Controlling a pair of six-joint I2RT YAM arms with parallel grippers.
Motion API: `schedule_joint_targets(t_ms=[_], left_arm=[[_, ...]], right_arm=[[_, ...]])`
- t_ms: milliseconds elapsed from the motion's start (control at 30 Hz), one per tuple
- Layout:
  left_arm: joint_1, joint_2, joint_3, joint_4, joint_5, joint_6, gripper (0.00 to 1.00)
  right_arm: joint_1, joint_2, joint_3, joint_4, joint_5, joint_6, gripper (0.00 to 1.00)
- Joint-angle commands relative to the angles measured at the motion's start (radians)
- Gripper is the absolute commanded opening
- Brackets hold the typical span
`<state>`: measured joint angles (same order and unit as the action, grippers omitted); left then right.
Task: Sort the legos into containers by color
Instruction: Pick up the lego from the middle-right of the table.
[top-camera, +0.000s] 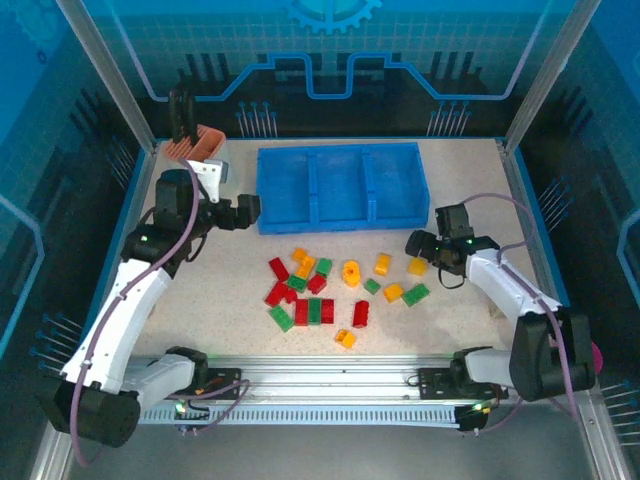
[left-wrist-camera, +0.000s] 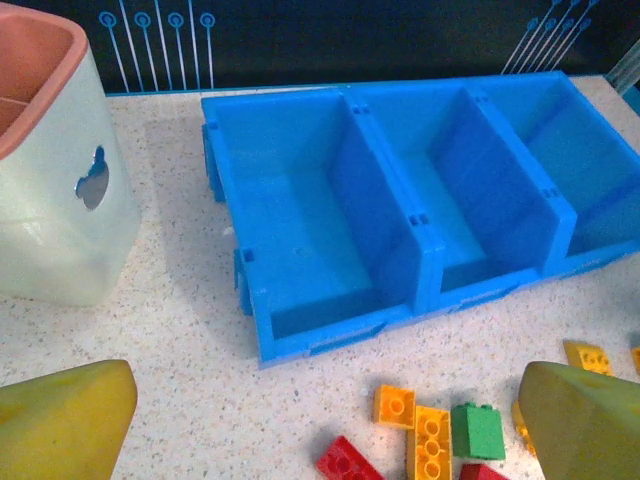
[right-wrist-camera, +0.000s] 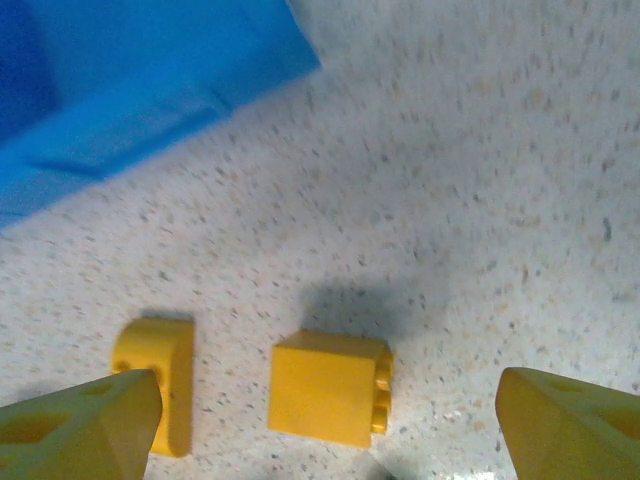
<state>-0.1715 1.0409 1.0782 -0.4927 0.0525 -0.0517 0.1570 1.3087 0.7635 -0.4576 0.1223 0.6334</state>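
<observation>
Seen from above, the legos (top-camera: 314, 310) lie loose on the speckled table (top-camera: 470, 190), a scatter of red, green and orange-yellow on the near side of the blue tray (top-camera: 340, 149), all of them outside it. The tray sits toward the far side, its three compartments (top-camera: 285, 185) side by side. The left gripper (top-camera: 247, 209) hangs just beside the tray's near left corner. The right gripper (top-camera: 416, 243) is low at the right fringe of the scatter, close to a yellow brick (top-camera: 417, 266).

The overhead view is too small to tell how the jaws stand (the wrist cameras settle it). The left wrist view has that gripper's two yellowish fingers (left-wrist-camera: 65, 425) at the bottom corners of the picture, spread wide and holding nothing. A few bricks lie on the table beyond them: an orange one (left-wrist-camera: 395, 405), a green one (left-wrist-camera: 477, 430) and a red one (left-wrist-camera: 345, 465). This view also looks down into the compartments, whose floors are bare blue. It brings up close the cream holder (left-wrist-camera: 60, 200) with its orange-pink rim, standing left of the tray and apart from it.

The right wrist view shows that gripper's fingers (right-wrist-camera: 575, 425) wide apart as well. The yellow brick lies flat on the table between them and touches neither. A second yellow brick (right-wrist-camera: 160, 380) lies by the finger at the picture's left, partly hidden by it. A blurred corner of the tray takes the upper left.
</observation>
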Motion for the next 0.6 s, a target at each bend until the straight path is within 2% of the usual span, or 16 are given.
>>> schedule_joint_targets(t_ms=[0, 433, 567], left_arm=[[-0.005, -0.023, -0.033, -0.012, 0.03, 0.022, 0.99], [-0.005, -0.024, -0.052, -0.005, 0.03, 0.024, 0.99], [-0.005, -0.019, -0.046, -0.009, 0.028, 0.03, 0.99]], right_arm=[[0.02, 0.051, 0.05, -0.042, -0.006, 0.032, 0.87], [0.04, 0.246, 0.082, -0.045, 0.007, 0.036, 0.79], [0.041, 0.276, 0.088, -0.029, 0.004, 0.037, 0.72]])
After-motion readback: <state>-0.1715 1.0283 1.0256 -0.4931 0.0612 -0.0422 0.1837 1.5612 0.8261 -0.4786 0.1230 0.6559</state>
